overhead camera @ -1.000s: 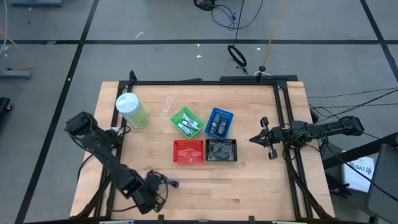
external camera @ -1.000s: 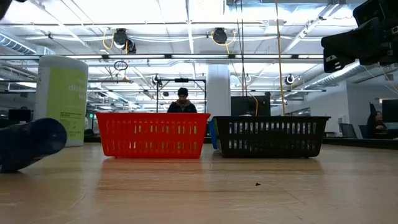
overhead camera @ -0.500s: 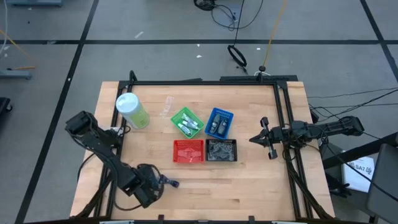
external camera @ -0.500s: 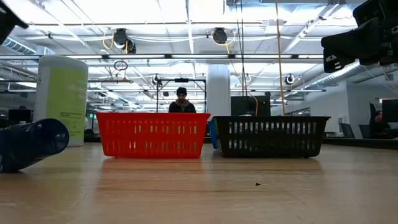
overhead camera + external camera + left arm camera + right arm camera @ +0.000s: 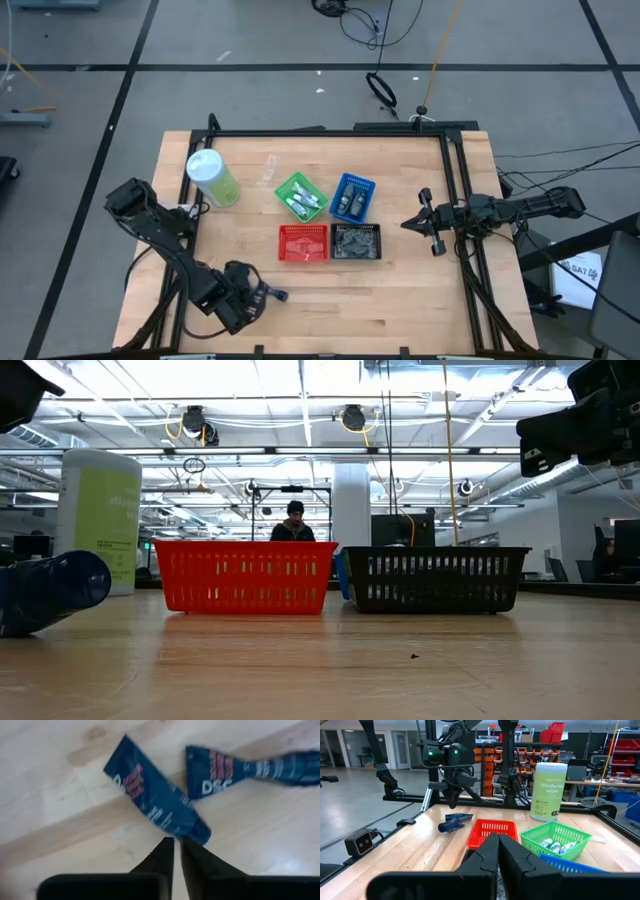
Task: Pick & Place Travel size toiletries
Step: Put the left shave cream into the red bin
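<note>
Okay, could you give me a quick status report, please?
Left gripper shut, empty, above two dark blue tubes. Right gripper parked at table's right edge. Nothing in the way.

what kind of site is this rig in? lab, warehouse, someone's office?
Most likely an industrial robotics lab or workshop. The low view shows an open ceiling with strip lights and hanging fixtures; the right wrist view shows shelving with red parts bins behind the wooden table; the high view shows a taped concrete floor.
</note>
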